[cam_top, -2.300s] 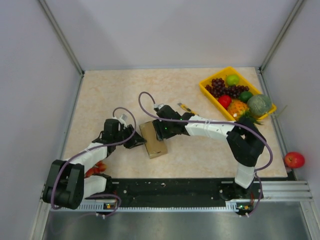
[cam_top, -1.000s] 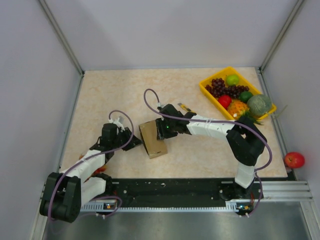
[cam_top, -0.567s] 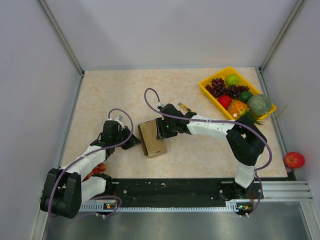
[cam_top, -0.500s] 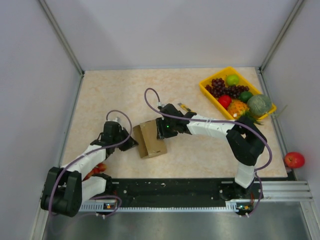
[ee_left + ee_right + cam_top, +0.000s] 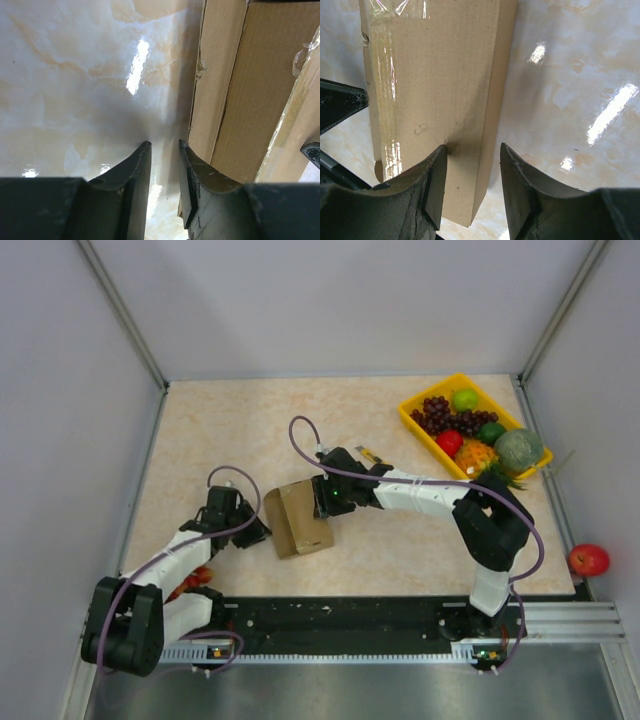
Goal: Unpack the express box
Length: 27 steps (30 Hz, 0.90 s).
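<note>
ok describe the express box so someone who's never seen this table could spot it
On the marble-patterned table, look near the front edge, between the two black arms. The express box is the plain brown cardboard carton there, unlike the yellow fruit tray at the far right corner.

1 express box (image 5: pixel 297 521), 1 yellow tray (image 5: pixel 424 434), 2 arms, several red fruits (image 5: pixel 588 560).

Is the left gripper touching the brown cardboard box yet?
Cannot tell. In the left wrist view the left gripper sits at the brown cardboard box edge; contact unclear.
</note>
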Motion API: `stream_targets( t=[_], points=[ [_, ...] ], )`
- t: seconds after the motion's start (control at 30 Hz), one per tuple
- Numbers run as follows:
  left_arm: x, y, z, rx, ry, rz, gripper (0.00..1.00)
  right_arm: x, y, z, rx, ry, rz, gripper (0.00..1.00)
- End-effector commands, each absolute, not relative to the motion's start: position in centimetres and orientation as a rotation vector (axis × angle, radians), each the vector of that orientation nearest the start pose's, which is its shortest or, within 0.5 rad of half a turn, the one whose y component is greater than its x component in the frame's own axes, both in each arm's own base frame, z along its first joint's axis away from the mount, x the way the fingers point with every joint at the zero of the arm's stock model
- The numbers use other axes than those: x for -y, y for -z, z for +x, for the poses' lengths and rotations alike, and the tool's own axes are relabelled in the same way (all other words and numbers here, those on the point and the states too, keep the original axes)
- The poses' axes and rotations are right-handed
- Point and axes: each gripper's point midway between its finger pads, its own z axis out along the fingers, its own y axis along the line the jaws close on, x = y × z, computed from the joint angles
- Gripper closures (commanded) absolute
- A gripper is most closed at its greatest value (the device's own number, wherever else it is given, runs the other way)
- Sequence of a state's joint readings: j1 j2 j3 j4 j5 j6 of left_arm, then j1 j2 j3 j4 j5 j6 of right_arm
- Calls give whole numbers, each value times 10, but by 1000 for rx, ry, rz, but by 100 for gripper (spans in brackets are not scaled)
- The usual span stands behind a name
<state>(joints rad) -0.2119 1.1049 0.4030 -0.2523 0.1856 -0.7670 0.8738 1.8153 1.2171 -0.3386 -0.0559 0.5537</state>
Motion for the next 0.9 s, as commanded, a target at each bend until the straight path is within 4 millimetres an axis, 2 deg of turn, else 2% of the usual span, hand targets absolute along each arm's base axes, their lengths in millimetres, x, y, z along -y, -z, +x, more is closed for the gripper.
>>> stream_targets(
  t=[0.0, 0.2, 0.33, 0.43, 0.57, 0.6, 0.63, 0.73, 0.77, 0.87],
  points=[
    [107, -21, 219, -2518, 602, -660, 62, -331, -41, 262, -2647, -467, -420, 56],
    [109, -24, 220, -2441, 657, -708, 60, -329, -41, 262, -2646, -462, -419, 55],
    [99, -23, 219, -2405, 603, -756, 65, -329, -42, 262, -2646, -462, -419, 55],
    [93, -33, 224, -2324, 593, -780, 68, -328, -43, 262, -2645, -462, -420, 55],
    [99, -50, 232, -2211, 688, -743, 63, -328, -43, 261, -2646, -461, -421, 55],
    [102, -51, 236, -2169, 723, -729, 57, -328, -42, 261, -2648, -462, -421, 55],
    [108, -53, 235, -2165, 770, -706, 56, -328, -43, 262, -2646, -461, -421, 55],
    [116, -50, 236, -2177, 817, -690, 53, -328, -44, 264, -2645, -462, -417, 55],
    [118, -41, 233, -2225, 821, -695, 53, -330, -43, 263, -2645, -463, -423, 55],
    [126, -31, 231, -2288, 848, -681, 53, -331, -43, 263, -2647, -465, -427, 55]
  ],
)
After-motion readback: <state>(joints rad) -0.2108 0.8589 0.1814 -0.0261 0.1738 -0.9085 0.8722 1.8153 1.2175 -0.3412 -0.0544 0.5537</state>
